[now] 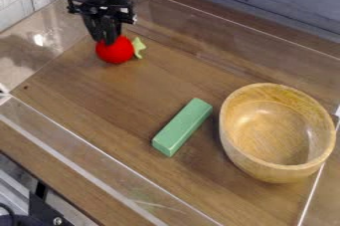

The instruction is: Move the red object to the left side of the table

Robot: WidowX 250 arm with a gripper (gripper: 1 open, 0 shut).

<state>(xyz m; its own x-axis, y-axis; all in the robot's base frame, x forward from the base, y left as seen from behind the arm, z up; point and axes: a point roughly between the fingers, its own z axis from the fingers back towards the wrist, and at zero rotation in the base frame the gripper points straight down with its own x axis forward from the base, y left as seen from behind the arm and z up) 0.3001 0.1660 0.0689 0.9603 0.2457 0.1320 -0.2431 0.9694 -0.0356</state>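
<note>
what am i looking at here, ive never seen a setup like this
All the pictures come from one camera looking down at a table from above. This is a single robot arm at work; its dark end effector, the part that grasps, reaches in at the upper left of the picture. Right below it is a small round red toy fruit with a bit of green at its side. Whether it is gripped or just touched is hard to tell. On the wood-grain tabletop there are also a green rectangular block and, beside it on the right, a round wooden bowl.
</note>
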